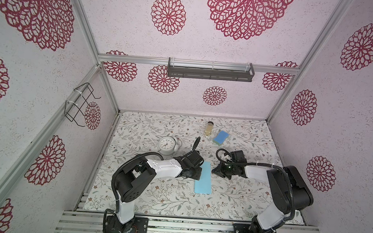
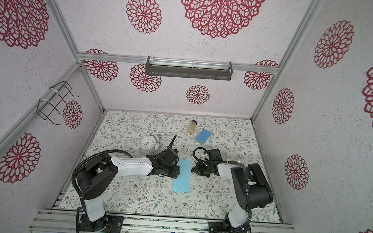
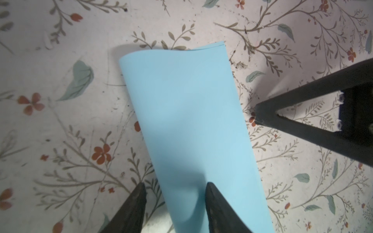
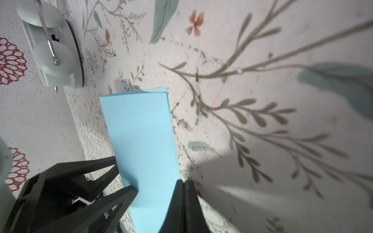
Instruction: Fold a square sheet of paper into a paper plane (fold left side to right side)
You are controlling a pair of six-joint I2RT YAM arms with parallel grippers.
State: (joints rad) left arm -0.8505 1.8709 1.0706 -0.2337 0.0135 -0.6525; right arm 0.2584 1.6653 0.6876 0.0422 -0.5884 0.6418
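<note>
As L gripper (image 3: 175, 188) straddles sheet (image 3: 181, 111) edge, R gripper (image 4: 184, 182) sits beside.

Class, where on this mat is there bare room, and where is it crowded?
Free: the front strip between the folded sheet and the rail; the far corner beyond the clock. Crowded: the middle, where left gripper and right gripper flank it.

A white alarm clock (image 1: 167, 145) stands near the jaws of the left gripper (image 3: 175, 184), back and leftward. Well beyond the jaws of the right gripper (image 4: 184, 181), a blue sponge (image 1: 220, 137) lies just beside what may be a jar (image 1: 209, 128) of yellowish liquid.
</note>
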